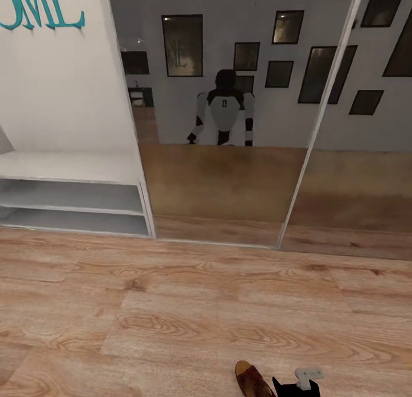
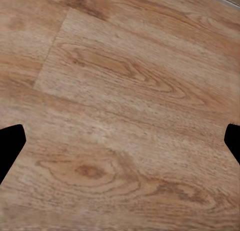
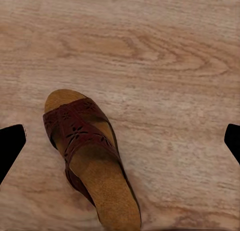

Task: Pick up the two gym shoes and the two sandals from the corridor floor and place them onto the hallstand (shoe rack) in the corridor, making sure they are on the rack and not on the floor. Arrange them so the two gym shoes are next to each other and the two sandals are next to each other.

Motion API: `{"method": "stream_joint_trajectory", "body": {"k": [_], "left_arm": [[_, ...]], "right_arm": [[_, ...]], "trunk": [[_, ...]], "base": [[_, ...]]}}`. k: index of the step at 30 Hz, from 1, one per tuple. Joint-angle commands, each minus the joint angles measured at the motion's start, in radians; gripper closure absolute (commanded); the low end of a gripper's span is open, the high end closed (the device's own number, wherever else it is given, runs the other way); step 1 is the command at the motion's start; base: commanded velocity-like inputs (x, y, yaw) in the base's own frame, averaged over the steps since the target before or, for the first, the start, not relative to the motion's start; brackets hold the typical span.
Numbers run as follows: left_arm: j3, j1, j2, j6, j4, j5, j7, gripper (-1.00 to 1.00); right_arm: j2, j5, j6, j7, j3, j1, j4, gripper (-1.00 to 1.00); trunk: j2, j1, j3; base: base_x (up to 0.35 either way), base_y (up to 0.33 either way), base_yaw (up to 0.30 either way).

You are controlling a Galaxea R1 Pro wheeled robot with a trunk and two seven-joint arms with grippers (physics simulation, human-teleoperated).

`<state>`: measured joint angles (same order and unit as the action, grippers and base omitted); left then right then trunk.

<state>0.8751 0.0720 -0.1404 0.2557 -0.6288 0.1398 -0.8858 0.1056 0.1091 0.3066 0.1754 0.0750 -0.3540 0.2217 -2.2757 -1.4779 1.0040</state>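
Right tool (image 3: 120, 141) above floor-bound sandal (image 3: 90, 161)

big teal letters (image 1: 43, 7) stand on the white wall above the hallstand (image 1: 68, 168). the top edge of the picture cuts them off. what shows looks like "ome" or "ml", but it cannot be read for sure. the robot in the mirror (image 1: 224, 107) has a small mark on its chest, like a "0". it is too small to be sure.
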Motion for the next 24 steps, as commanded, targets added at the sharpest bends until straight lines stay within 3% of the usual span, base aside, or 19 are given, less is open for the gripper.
{"method": "stream_joint_trajectory", "body": {"k": [1,9,24], "left_arm": [[0.007,0.002,0.001,0.005,0.0,0.011,-0.005,-1.0],[0.007,0.002,0.0,0.005,0.0,0.011,-0.005,-1.0],[0.007,0.002,0.001,0.005,0.0,0.01,-0.005,-1.0]], "right_arm": [[0.001,0.011,0.003,0.003,0.008,0.0,-0.001,-1.0],[0.002,0.011,0.003,0.003,0.007,0.0,-0.001,-1.0],[0.006,0.007,0.005,0.007,0.009,0.0,-0.009,-1.0]], "trunk": [[0.0,0.001,0.001],[0.0,0.001,0.001],[0.0,0.001,0.001]], "base": [[-0.184,-0.121,0.276],[-0.081,-0.05,0.163],[-0.008,-0.005,0.017]]}}
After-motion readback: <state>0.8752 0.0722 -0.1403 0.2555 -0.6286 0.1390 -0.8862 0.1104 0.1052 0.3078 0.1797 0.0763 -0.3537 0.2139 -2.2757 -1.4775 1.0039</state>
